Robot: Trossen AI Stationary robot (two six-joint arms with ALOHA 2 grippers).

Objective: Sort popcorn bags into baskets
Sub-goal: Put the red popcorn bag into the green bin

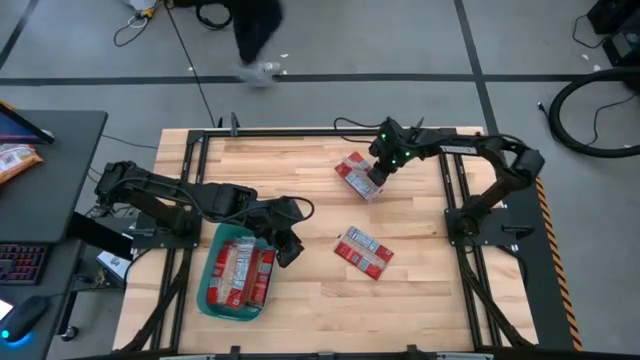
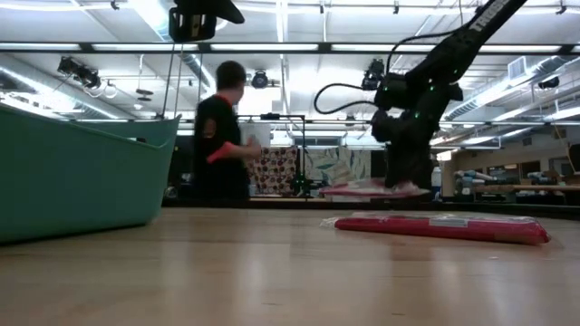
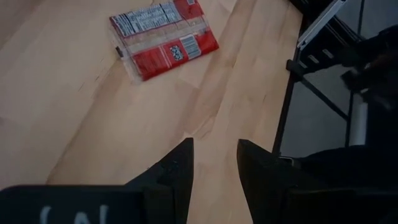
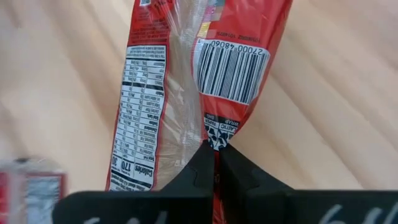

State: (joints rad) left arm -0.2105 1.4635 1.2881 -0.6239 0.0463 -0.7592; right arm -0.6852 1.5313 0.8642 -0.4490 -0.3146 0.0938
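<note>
A red popcorn bag with white label panels hangs from my right gripper, which is shut on it at the far middle of the table. A second bag lies flat on the wood near the middle; it also shows in the low view and the left wrist view. The teal basket stands at the near left with several red bags lying flat in it. My left gripper hovers open beside the basket's right wall, nothing between its fingers. My right gripper pinches the bag's long side edge, just under the barcode, between its two fingertips. The fingers slant down from the table's right side. In the low view the bag sticks out from the gripper almost level, lifted clear of the table.
Black frame rails run along both sides of the wooden top. A person moves beyond the far edge. A desk with a keyboard stands left of the table. Bare wood lies between the basket and the lying bag.
</note>
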